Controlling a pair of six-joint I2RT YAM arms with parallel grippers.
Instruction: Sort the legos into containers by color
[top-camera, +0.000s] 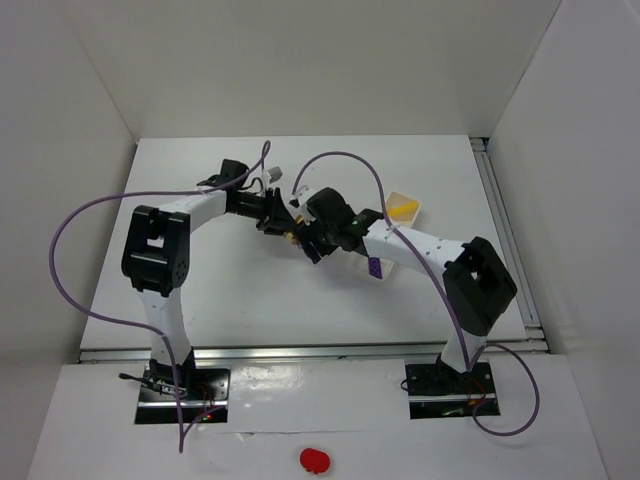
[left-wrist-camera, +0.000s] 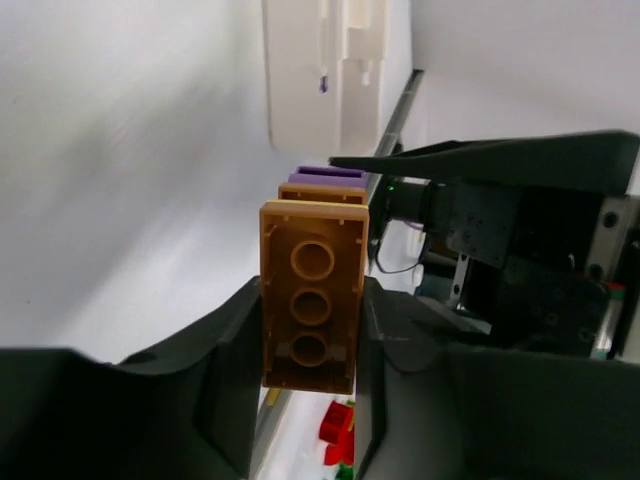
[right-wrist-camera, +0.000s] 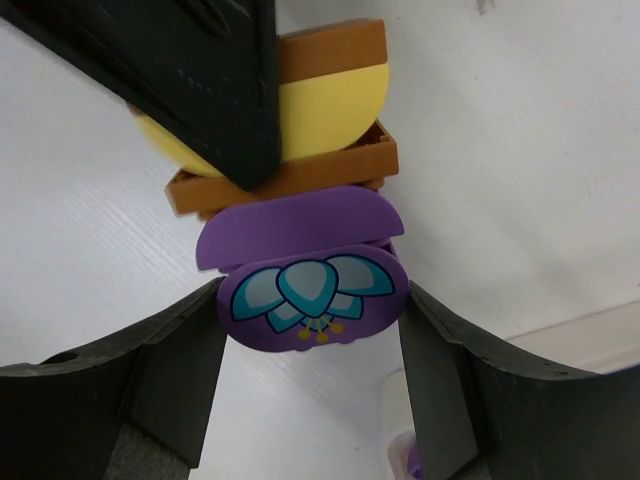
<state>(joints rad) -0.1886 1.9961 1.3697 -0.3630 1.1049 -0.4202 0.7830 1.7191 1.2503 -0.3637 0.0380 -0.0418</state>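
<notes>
left tool (left-wrist-camera: 310, 322): fingers closed against both long sides of the orange brick (left-wrist-camera: 312, 290), whose hollow underside faces the wrist camera
right tool (right-wrist-camera: 312, 322): fingers pressed on the two sides of the purple flower-print piece (right-wrist-camera: 312, 298)
stack (top-camera: 296, 232): centre of the top view, off the tabletop (top-camera: 230, 290), one clump between both tools; an orange plate (right-wrist-camera: 300, 182) and a yellow rounded piece (right-wrist-camera: 332, 105) sit in the middle
yellow tray (top-camera: 419, 203): right of centre, yellow piece inside
purple tray (top-camera: 389, 268): just below it, partly under the right arm
</notes>
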